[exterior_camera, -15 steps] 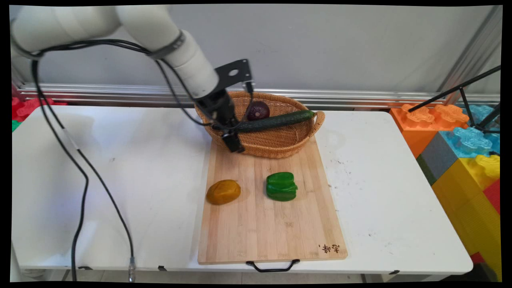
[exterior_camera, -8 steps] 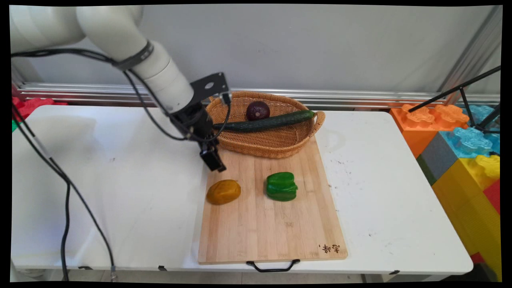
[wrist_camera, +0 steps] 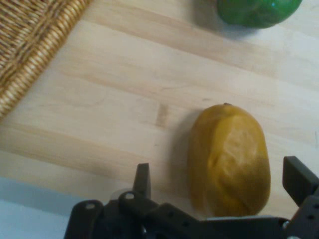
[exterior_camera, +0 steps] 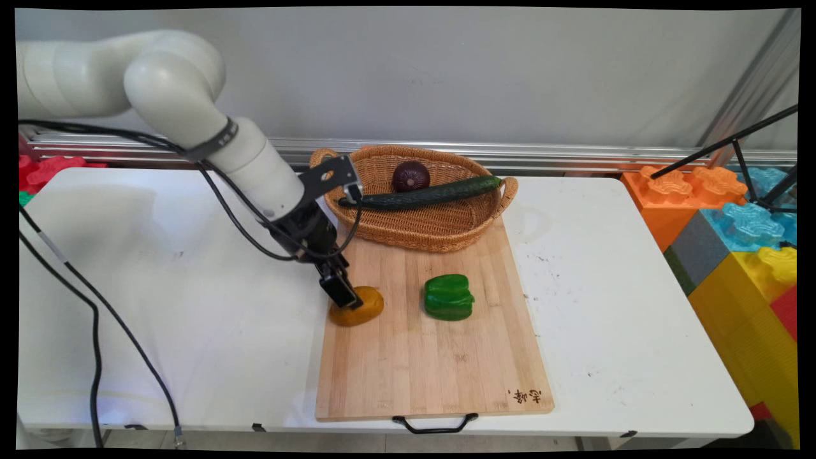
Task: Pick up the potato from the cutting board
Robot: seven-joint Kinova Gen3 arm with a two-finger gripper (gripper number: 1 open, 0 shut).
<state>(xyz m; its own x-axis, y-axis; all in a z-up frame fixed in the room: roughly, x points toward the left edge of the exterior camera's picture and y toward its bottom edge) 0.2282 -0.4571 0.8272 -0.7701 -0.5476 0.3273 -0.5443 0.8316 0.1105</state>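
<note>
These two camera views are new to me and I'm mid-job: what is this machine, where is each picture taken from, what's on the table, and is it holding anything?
It is a white robot arm with a black two-finger gripper. The main view looks down across the white table from a fixed camera; the hand view comes from a camera on the hand, looking along the fingers.

A wooden cutting board carries an orange-yellow fruit and a green pepper. Behind it a wicker basket holds a cucumber and a dark red onion.

Nothing is held: the fingers stand open on either side of the fruit, not closed on it.
</note>
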